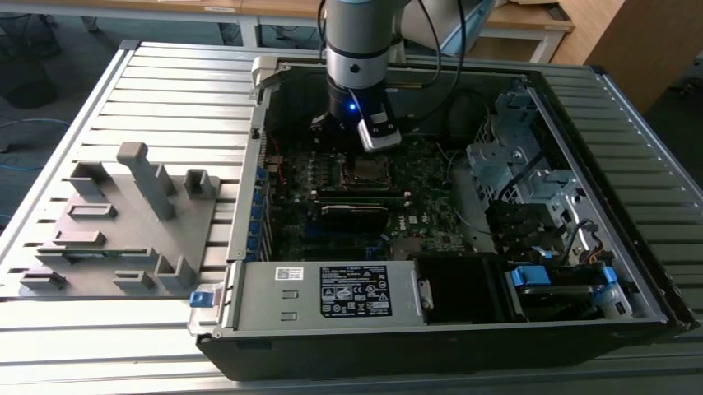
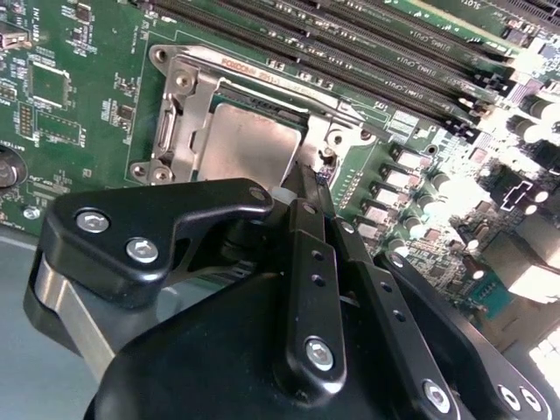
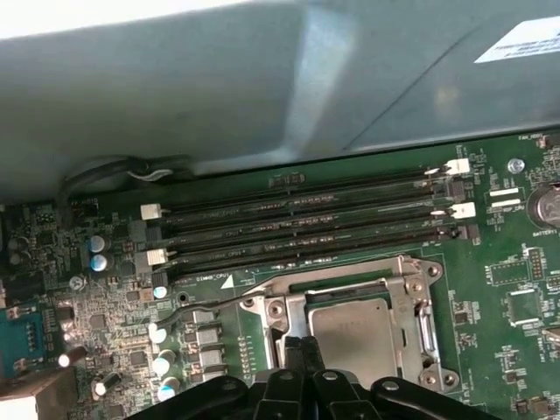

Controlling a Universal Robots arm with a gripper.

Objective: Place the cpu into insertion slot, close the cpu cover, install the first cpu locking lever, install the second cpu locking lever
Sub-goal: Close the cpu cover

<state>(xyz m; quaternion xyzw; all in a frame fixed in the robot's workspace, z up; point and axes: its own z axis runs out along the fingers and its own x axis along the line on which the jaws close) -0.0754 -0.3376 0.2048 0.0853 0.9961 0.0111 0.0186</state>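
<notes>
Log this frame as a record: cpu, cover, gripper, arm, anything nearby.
cpu: seated in the motherboard, metal top showing
cpu cover: appears down flat, framing the cpu
gripper: shut, tip at the cover's edge beside the cpu
arm: reaching down into the open computer case
memory slots: run alongside the cover

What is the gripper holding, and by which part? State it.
Nothing that shows: the fingers are shut together, tips at the cpu cover's edge, beside the seated cpu.
</notes>
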